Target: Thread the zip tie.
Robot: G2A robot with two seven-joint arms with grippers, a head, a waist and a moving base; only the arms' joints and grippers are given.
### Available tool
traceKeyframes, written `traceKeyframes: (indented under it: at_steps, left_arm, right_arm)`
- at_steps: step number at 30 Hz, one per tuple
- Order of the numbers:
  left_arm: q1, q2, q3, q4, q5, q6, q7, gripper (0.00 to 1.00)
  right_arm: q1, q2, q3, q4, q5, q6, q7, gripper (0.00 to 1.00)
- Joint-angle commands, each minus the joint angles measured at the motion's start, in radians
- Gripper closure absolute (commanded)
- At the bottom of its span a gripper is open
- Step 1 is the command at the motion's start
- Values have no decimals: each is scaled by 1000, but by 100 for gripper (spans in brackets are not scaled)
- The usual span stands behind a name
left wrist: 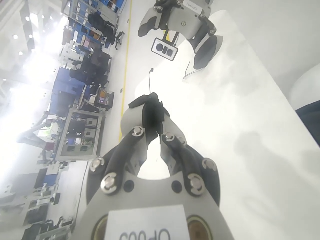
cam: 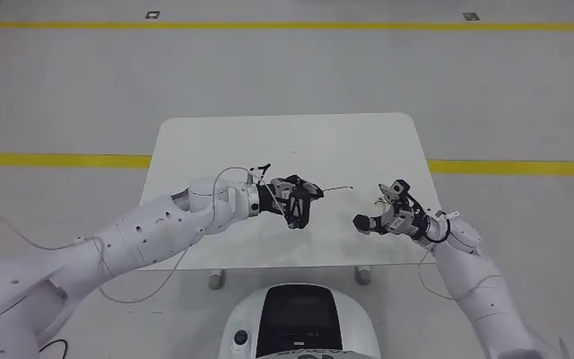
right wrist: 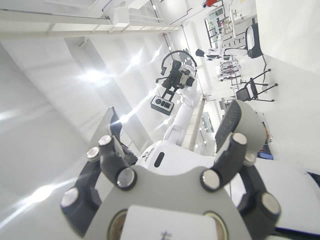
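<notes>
A thin dark zip tie point(cam: 337, 188) sticks out sideways from my left gripper point(cam: 312, 192), which is shut on one end of it above the middle of the white table point(cam: 269, 144). In the left wrist view the zip tie point(left wrist: 150, 81) runs straight out past the shut left gripper point(left wrist: 152, 101), its small square head at the far end. My right gripper point(cam: 378, 206) hangs open a short way beyond the tie's free end, holding nothing. The right wrist view shows that right gripper point(right wrist: 172, 126) with its fingers point(right wrist: 232, 121) spread wide, and the left gripper point(right wrist: 177, 76) farther off.
The table's right edge point(cam: 421, 170) lies close behind the right arm. From the left wrist, the open right gripper point(left wrist: 176, 41) faces the tie's head over the table top point(left wrist: 225, 101). Yellow floor lines point(cam: 72, 160) run past the table.
</notes>
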Motion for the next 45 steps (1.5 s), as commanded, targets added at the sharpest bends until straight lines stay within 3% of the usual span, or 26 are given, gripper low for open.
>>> traceKeyframes:
  at_steps: [1,3,7,10,19,26,45]
  left_arm:
    - [6,4,0,3,0,0,2,100]
    - [5,6,0,1,0,-12,-4,100]
    - [13,7,0,6,0,-16,2,100]
    - [17,6,0,11,0,-14,28,100]
    - [17,6,0,11,0,-14,28,100]
    - [17,6,0,11,0,-14,28,100]
    - [17,6,0,11,0,-14,28,100]
  right_arm:
    - [13,0,-11,17,9,25,0,0]
    - [27,0,-21,35,19,39,0,0]
    - [53,-1,-43,58,38,45,0,50]
    - [75,-3,-64,73,57,41,0,53]
    - [159,-21,-136,173,73,11,0,63]
    - [191,-32,-183,198,92,-7,0,67]
    - [192,-25,-225,184,126,-54,0,88]
